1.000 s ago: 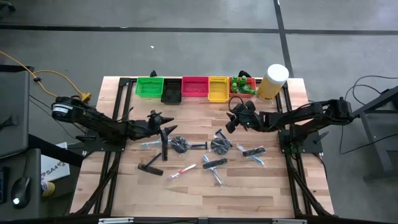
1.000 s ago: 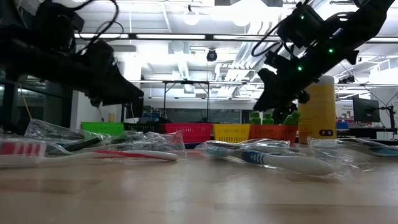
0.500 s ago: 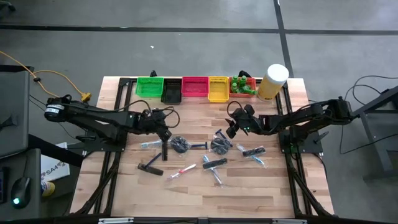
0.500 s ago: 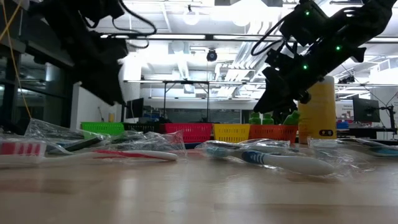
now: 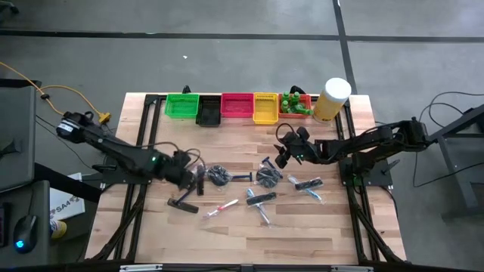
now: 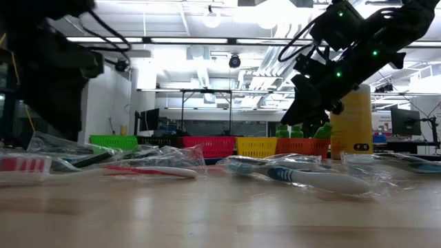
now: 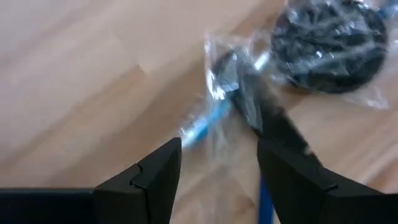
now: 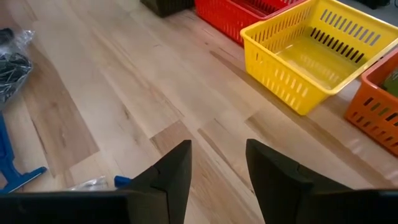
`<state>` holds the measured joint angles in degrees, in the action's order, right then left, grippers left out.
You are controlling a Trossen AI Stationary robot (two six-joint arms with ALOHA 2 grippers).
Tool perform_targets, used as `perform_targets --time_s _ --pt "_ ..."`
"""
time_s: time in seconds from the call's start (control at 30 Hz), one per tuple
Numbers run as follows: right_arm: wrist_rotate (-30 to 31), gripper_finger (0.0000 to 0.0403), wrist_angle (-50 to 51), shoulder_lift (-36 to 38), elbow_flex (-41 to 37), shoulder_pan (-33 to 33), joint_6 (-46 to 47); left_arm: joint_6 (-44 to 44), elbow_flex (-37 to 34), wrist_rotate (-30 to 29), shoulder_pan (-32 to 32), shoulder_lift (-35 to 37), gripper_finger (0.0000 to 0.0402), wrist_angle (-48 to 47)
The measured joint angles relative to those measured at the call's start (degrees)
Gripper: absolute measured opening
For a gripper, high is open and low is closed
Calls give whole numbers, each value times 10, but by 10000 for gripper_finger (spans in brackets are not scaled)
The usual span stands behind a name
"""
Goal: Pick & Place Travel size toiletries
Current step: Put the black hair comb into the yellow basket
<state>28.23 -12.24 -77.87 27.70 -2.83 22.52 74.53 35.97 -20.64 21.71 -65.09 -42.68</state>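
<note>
Mostly unsorted: toiletries (image 5: 249, 185) lie scattered mid-tabletop, combs, discs, wrapped toothbrushes; green bottles (image 5: 293, 104) already sit in the orange bin (image 5: 302, 112) at the back. Left gripper (image 7: 217, 168) hangs low over a wrapped blue toothbrush (image 7: 208, 118), disc (image 7: 328, 43) just beside; jaws about half open, nothing between them. Pick step, pre-grasp by my reading. Next move calls for moving toward the front, to the blue-handled, black-headed item there, keeping clear of the disc's wrapper, then closing. Right gripper (image 8: 217, 168) hovers nearer the yellow bin (image 8: 314, 59), jaws partly open, empty. Tabletop (image 5: 227, 242): pale wood planks on a black frame; bins in a back row, yellow cylinder (image 5: 333, 100) at its end. Room beyond: bright ceiling lights, grey floor.
</note>
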Motion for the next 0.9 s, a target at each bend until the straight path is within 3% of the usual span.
perform_targets --time_s 0.43,0.9 --pt "-17 144 -2 0 0 3 9 215 -2 -57 134 -20 212 30" --pt "-38 142 -49 0 0 43 -29 263 -9 -67 129 -68 212 69"
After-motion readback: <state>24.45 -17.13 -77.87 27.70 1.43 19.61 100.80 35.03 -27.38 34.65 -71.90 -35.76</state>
